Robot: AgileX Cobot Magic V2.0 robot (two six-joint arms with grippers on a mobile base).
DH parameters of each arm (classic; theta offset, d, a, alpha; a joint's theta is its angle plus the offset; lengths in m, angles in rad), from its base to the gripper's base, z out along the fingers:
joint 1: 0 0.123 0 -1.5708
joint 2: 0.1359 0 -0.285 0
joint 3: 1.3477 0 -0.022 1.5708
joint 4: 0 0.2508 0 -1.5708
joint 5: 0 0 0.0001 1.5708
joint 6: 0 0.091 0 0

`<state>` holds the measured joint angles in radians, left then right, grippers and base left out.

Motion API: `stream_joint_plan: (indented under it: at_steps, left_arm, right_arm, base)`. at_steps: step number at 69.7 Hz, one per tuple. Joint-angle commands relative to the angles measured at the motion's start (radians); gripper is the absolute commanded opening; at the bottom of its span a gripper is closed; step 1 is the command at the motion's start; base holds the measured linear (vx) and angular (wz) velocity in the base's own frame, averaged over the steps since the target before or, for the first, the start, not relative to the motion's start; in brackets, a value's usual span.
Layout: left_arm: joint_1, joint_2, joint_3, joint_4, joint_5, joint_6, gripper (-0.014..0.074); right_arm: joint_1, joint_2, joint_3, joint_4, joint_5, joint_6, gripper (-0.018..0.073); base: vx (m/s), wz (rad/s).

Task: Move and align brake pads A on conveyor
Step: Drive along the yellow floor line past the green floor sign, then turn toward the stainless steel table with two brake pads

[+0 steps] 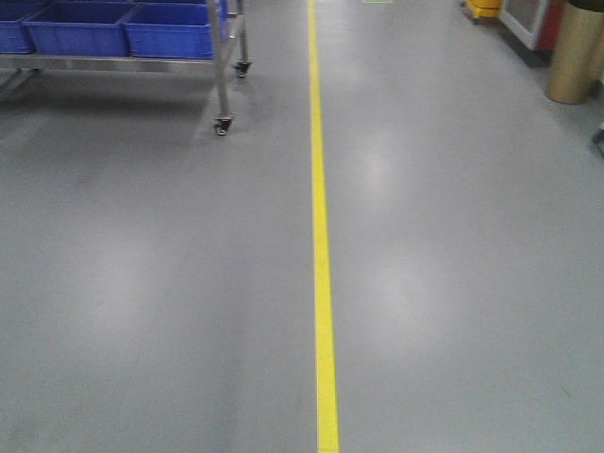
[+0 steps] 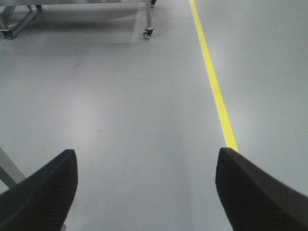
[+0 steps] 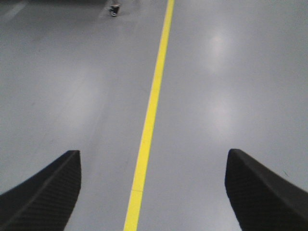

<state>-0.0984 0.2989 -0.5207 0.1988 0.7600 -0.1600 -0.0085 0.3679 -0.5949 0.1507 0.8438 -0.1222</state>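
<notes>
1. We are looking at a grey floor [image 1: 142, 283] that is filling all three views.
2. A yellow line [image 1: 323, 283] is running straight away from us along it.
3. A steel cart [image 1: 225, 66] on casters is standing left of the line, carrying blue crates [image 1: 170, 28].
4. A gold-coloured bin [image 1: 576, 52] is standing at the far right.
5. The left gripper [image 2: 147, 151] is hanging over the floor, its black fingers [image 2: 43, 192] spread wide and gripping nothing.
6. The right gripper [image 3: 153, 151] is gaping just as wide over the line, also empty.
7. No view is showing the brake pads A or the conveyor, so we cannot tell where they are.
</notes>
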Motion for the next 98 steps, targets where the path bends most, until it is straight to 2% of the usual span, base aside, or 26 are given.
stream_joint_plan:
  at_steps: [1,21,98]
  left_arm:
    - [0.001,0.013,-0.024,0.008,-0.065,-0.004,0.0554]
    - [0.001,0.013,-0.024,0.008,-0.065,-0.004,0.0554]
    - [0.001,0.012,-0.024,0.008,-0.064,-0.004,0.0554]
  right_arm:
    - [0.0,0.009,-0.027,0.001,-0.067,-0.008,0.0578]
    - [0.0,0.009,-0.027,0.001,-0.067,-0.008,0.0578]
    - [0.0,0.009,-0.027,0.0,-0.066,-0.008,0.0578]
  base:
    - [0.36,0.4]
    - [0.35,0.63]
    - [0.33,0.91]
